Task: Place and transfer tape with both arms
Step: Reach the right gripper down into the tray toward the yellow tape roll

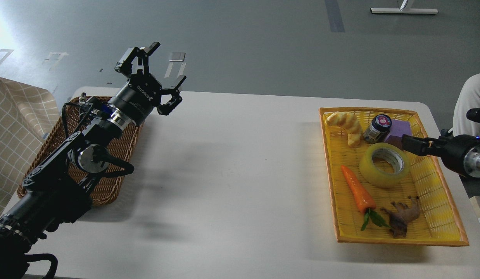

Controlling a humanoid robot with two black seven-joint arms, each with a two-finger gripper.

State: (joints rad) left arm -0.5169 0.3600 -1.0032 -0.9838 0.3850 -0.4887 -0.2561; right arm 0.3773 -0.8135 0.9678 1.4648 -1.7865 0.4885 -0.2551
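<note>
The tape point(385, 164) is lying flat, hole up, just inward of the right gripper point(406, 143), whose fingers' state I cannot tell, while the left gripper point(156, 73) is hanging splayed far off.

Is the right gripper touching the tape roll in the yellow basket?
Cannot tell. In the head view the right gripper ends right at the upper right rim of the tape roll, with no plain gap or contact visible.

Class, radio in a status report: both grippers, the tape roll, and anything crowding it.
Left gripper open, raised over brown wicker basket. Right gripper beside translucent yellowish tape roll, closure unclear. Roll flat in yellow tray; dark jar, purple block close behind.
</note>
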